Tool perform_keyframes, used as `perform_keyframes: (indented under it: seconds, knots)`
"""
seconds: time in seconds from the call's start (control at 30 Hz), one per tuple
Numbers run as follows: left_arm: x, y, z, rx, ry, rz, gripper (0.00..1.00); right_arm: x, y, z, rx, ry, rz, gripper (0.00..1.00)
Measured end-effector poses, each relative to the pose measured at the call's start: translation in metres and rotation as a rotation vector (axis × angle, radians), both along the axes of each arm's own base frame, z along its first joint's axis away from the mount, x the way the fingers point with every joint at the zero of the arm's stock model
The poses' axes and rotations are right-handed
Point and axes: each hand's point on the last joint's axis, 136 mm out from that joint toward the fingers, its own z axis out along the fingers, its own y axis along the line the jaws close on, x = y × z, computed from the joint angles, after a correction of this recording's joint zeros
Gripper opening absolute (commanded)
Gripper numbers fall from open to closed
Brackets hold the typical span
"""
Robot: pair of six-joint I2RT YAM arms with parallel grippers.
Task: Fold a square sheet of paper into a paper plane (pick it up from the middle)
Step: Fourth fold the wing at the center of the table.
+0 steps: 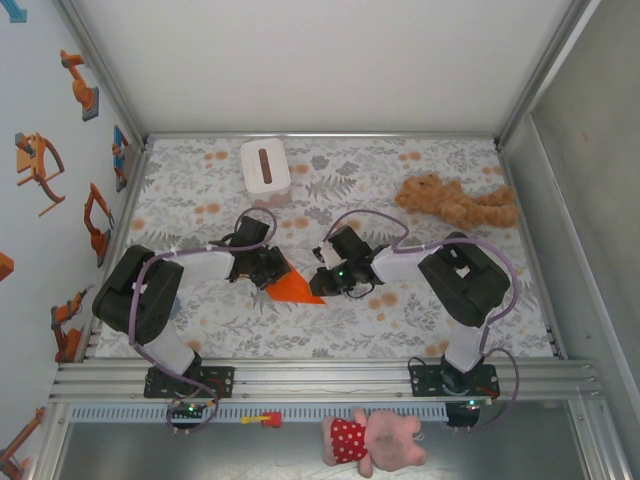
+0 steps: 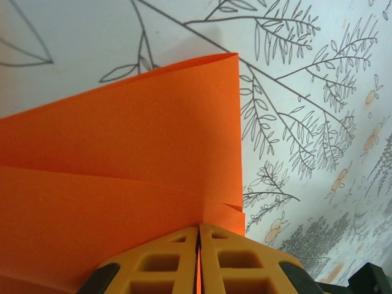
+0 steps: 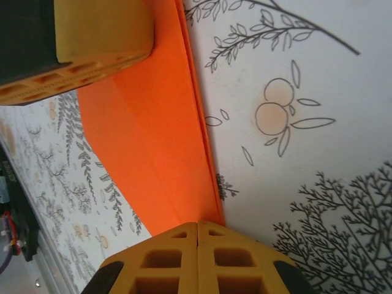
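The sheet of paper [image 1: 297,290] is a folded orange wedge with several layers, lying on the floral tablecloth between my two grippers. My left gripper [image 1: 274,270] is at its left end. In the left wrist view the left gripper [image 2: 199,228] is shut on the paper [image 2: 122,153], and a thin orange strip shows between its yellow fingers. My right gripper [image 1: 322,281] is shut at the paper's right tip. In the right wrist view the right gripper [image 3: 197,224] has its jaws pressed together with nothing between them, just touching the pointed end of the paper [image 3: 153,141]. The left gripper's finger [image 3: 92,43] rests on the far end.
A white tissue box [image 1: 265,167] stands at the back left. A tan plush toy [image 1: 460,203] lies at the back right. A pink plush [image 1: 375,440] lies below the front rail [image 1: 320,380]. Walls close in the left, back and right sides.
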Motion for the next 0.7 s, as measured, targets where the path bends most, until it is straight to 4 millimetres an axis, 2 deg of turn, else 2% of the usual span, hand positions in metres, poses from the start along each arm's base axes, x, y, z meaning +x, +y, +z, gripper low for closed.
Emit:
perform_keyframes:
  seconds: [0.17, 0.27, 0.33, 0.57, 0.7]
  knots:
    - [-0.003, -0.001, 0.020, -0.020, -0.061, -0.003, 0.10, 0.001, -0.002, -0.002, -0.019, 0.003, -0.007, 0.00]
    - [-0.006, -0.013, 0.038, -0.055, -0.121, -0.036, 0.11, 0.001, -0.002, -0.002, -0.030, 0.009, -0.010, 0.00]
    - [-0.007, -0.021, 0.043, -0.073, -0.146, -0.056, 0.10, 0.002, -0.002, -0.003, -0.038, 0.014, -0.013, 0.00]
    - [-0.021, -0.021, 0.018, -0.073, -0.129, -0.080, 0.10, 0.002, -0.002, -0.003, -0.056, 0.029, -0.019, 0.00]
    - [-0.021, -0.027, 0.017, -0.092, -0.135, -0.096, 0.10, 0.002, -0.002, -0.003, -0.062, 0.035, -0.022, 0.00]
